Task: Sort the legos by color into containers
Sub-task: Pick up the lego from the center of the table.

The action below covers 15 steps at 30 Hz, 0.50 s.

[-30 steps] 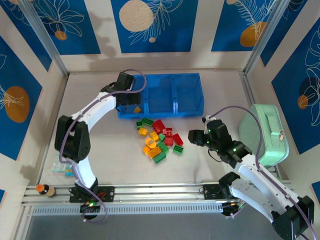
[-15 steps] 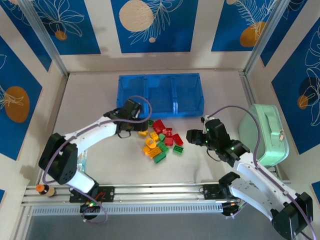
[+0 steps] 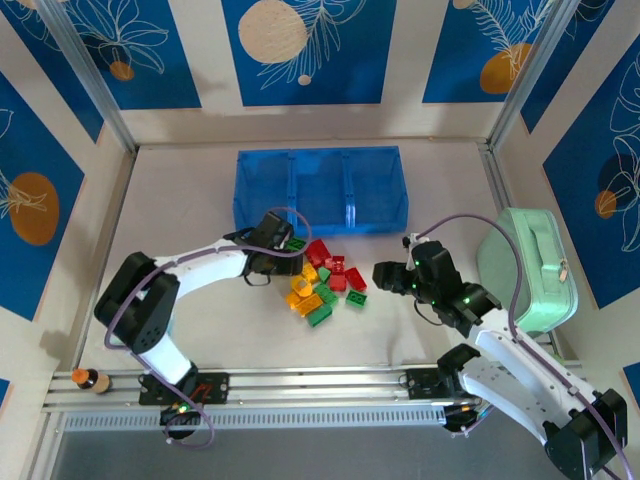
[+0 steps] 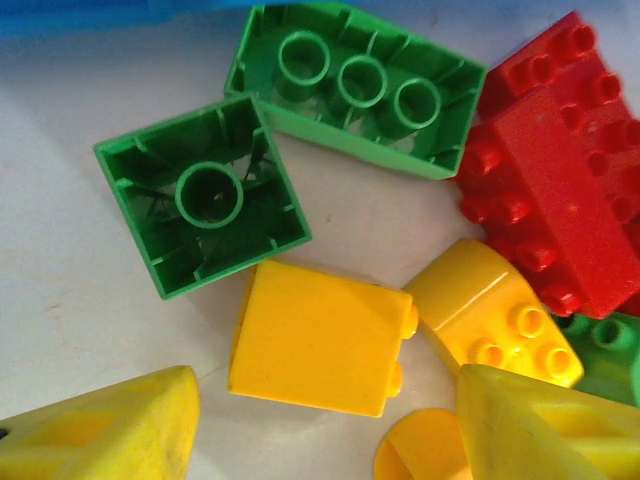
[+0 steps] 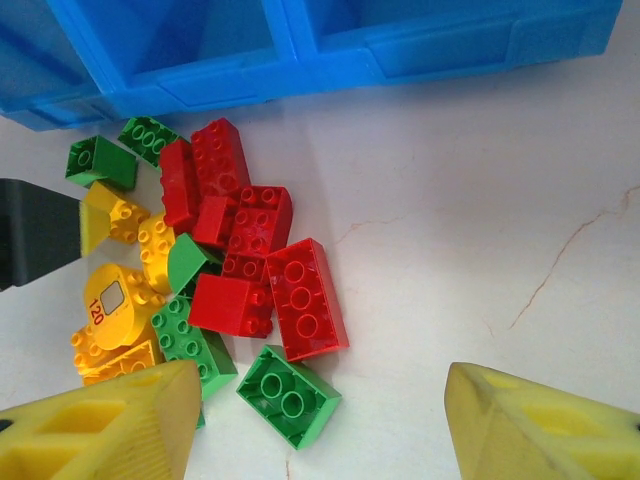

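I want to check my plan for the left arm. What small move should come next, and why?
Probably lower the left gripper and close on the yellow brick. In the wrist view its fingers stand apart, nothing is between them yet, and that brick lies directly ahead of the gap.

A robotics lab test cell: 2 arms [image 3: 200, 268] bolted to an aluminium rail [image 3: 320, 383] at the edge of a pale table [image 3: 180, 190], enclosed by wall panels [image 3: 300, 50] printed with blue leaf patterns and metal frame posts [image 3: 85, 75]
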Tool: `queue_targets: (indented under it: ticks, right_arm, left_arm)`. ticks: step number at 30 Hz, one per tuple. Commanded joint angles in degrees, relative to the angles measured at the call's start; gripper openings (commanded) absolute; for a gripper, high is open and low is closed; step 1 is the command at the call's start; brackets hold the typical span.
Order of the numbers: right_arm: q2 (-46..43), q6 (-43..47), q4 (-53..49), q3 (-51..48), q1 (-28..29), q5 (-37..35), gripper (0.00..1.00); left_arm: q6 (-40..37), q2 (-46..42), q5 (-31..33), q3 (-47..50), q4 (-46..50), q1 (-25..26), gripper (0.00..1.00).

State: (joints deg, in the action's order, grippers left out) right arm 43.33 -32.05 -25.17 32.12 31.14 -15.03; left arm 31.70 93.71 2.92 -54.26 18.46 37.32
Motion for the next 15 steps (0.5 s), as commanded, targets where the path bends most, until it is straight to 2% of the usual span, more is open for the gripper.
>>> queue_targets:
  ticks: [1,15]
  right_arm:
    - [-1.0,-0.9,-0.8,-0.7,0.3,-0.2,0.66]
    - [-1.1,-0.1,-1.1,-0.3,0.1,-0.8,0.66]
  left_arm:
    - [0.5,1.5,1.1,-1.9,0.0,0.3,0.67]
    - [-1.1,6.3,2.6,-6.2,1.8,0.3,0.62]
